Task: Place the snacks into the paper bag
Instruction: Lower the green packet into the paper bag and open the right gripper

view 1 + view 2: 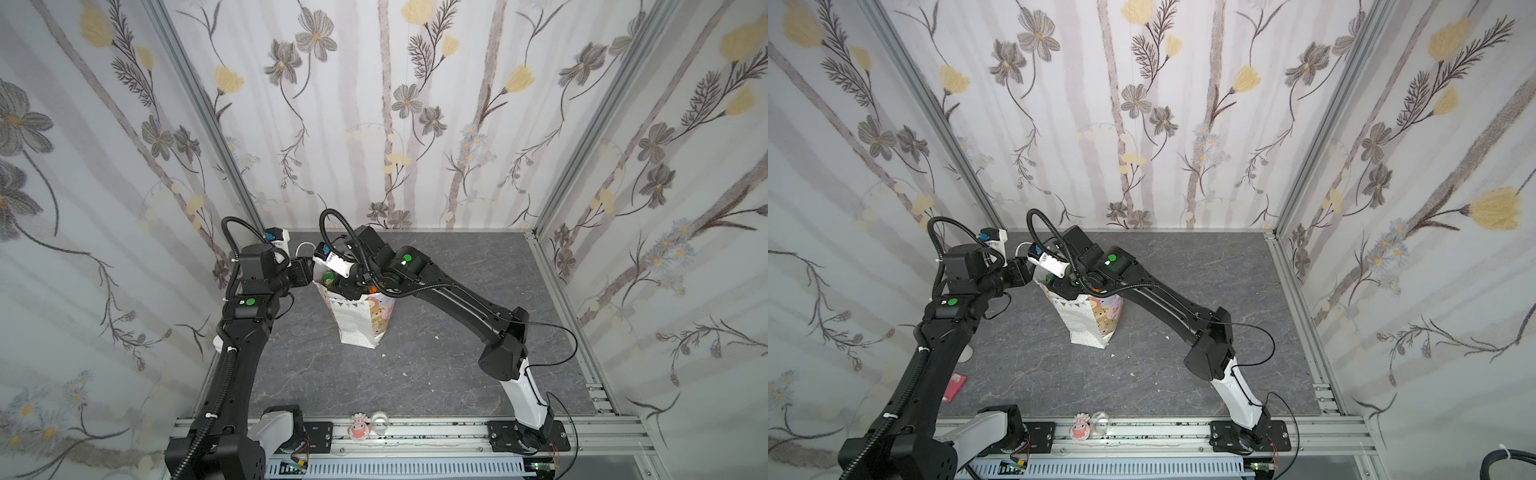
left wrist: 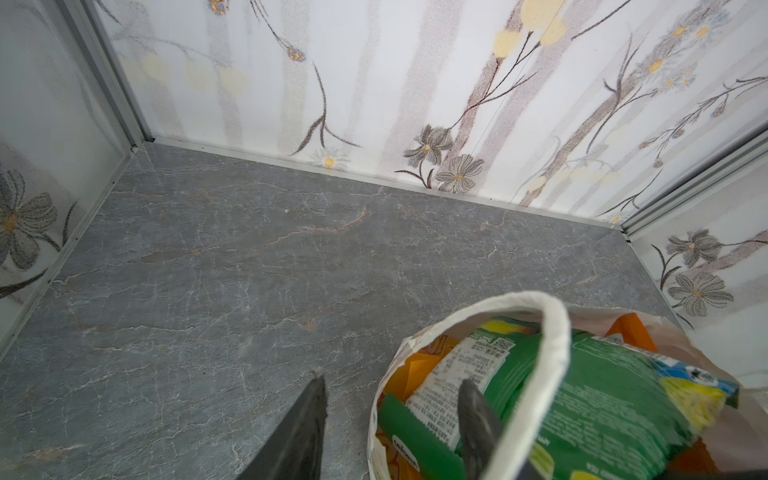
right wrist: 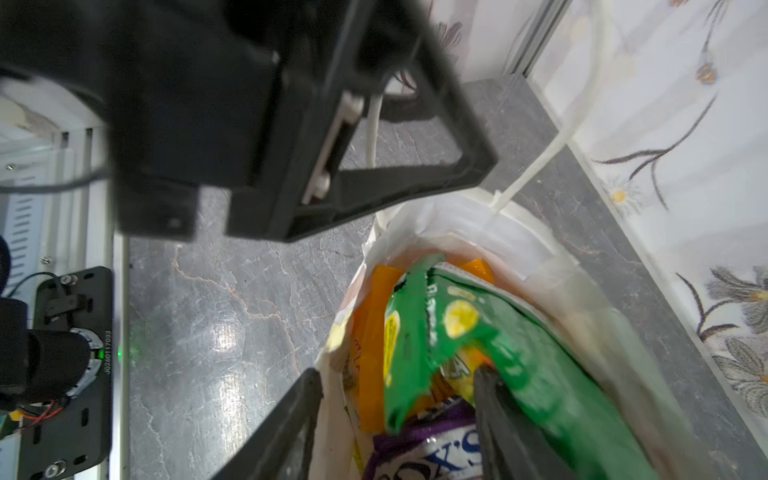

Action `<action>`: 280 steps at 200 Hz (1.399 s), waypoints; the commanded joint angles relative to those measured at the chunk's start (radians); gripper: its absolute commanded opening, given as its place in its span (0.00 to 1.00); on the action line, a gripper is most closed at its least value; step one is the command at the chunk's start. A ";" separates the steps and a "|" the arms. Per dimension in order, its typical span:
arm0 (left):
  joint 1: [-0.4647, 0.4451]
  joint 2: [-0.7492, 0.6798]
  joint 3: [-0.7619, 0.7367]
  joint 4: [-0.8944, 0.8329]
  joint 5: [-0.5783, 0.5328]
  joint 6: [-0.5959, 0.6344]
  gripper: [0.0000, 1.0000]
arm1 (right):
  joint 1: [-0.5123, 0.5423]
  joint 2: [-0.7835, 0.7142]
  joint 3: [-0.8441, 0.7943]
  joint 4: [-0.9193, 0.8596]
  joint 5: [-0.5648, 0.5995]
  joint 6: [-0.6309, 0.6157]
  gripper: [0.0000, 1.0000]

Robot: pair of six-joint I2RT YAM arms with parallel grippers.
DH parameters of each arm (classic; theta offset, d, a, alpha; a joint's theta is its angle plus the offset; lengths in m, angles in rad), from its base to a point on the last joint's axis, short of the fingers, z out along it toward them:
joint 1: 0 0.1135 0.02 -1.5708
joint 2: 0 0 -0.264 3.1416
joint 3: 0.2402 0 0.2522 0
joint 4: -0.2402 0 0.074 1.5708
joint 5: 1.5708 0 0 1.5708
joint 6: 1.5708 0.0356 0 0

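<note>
The white paper bag (image 1: 361, 320) (image 1: 1088, 324) stands upright at the back left of the grey table. Snacks fill it: a green packet (image 2: 602, 395) (image 3: 519, 353) lies on top of orange packets (image 2: 411, 370) (image 3: 370, 332) and a purple FOX'S packet (image 3: 432, 453). My left gripper (image 1: 305, 270) (image 2: 395, 399) is open and straddles the bag's rim (image 2: 376, 411), one finger inside and one outside. My right gripper (image 1: 353, 289) (image 3: 397, 411) is open over the bag's mouth, also with one finger inside among the packets and one outside the wall. The green packet looks blurred beside that inner finger.
The bag's white cord handle (image 3: 552, 153) rises toward the back wall, which is close behind. A flat pink item (image 1: 953, 386) and a white round thing (image 1: 967, 353) lie by the left arm. A small pink figure (image 1: 358, 428) and a clear cup (image 1: 380, 422) sit on the front rail.
</note>
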 commanded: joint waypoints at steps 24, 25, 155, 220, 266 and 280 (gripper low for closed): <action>0.001 -0.003 -0.003 0.034 0.011 0.004 0.51 | -0.024 -0.073 0.009 0.010 -0.092 0.055 0.48; 0.001 -0.003 -0.003 0.034 0.011 0.004 0.51 | -0.025 -0.075 0.009 0.009 -0.092 0.055 0.47; 0.001 0.000 -0.004 0.037 0.013 0.002 0.51 | -0.072 0.063 0.008 -0.094 -0.046 -0.039 0.00; -0.001 0.005 -0.003 0.039 0.031 0.001 0.51 | -0.074 0.128 0.007 -0.197 0.058 -0.070 0.00; -0.001 -0.003 0.021 0.035 0.031 -0.012 0.51 | -0.072 0.018 0.008 -0.061 0.084 -0.010 0.17; 0.000 -0.005 0.052 0.006 -0.009 -0.011 0.55 | -0.070 -0.026 0.008 0.001 0.081 0.023 0.29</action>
